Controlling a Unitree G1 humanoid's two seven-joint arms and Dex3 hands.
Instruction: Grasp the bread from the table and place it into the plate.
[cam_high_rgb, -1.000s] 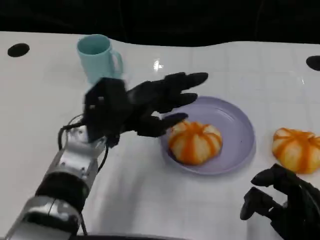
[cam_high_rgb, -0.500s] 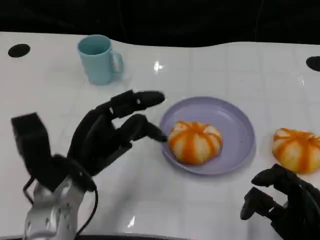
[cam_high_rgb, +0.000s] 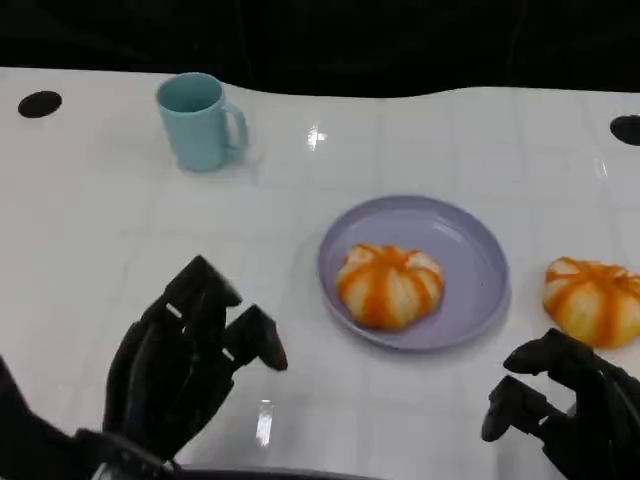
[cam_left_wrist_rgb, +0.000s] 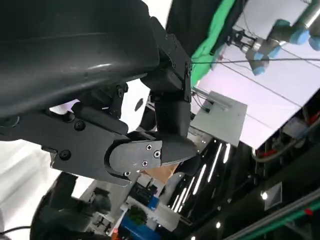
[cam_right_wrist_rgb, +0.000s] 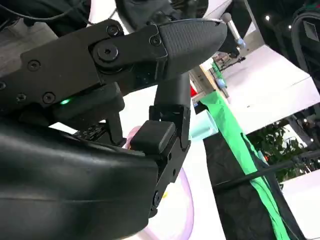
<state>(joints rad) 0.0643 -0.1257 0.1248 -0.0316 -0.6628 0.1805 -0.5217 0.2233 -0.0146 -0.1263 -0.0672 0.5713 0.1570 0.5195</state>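
Head view: one bread (cam_high_rgb: 389, 284) sits in the purple plate (cam_high_rgb: 470, 245) at centre; another bread (cam_high_rgb: 592, 300) lies on the table (cam_high_rgb: 90, 220) at right. Left hand (cam_high_rgb: 190, 360), lower left, mostly closed and empty; right hand (cam_high_rgb: 570, 405), lower right, loosely curled, seemingly empty. Mug (cam_high_rgb: 200, 120) upper left.

Left wrist view: black fingers (cam_left_wrist_rgb: 150, 152), nothing held.

Right wrist view: fingers (cam_right_wrist_rgb: 175, 42) apart with the plate's rim (cam_right_wrist_rgb: 187, 205) beyond.

The counter (cam_high_rgb: 420, 140) is glossy white, smooth, with bright glints of light on it. The plate (cam_high_rgb: 478, 255) looks like smooth lilac plastic with a soft sheen. The mug (cam_high_rgb: 200, 122) is pale teal, smooth and slightly shiny. The bread (cam_high_rgb: 388, 284) has a matt, soft-looking crust. The left robot hand (cam_high_rgb: 185, 365) is matt black plastic.
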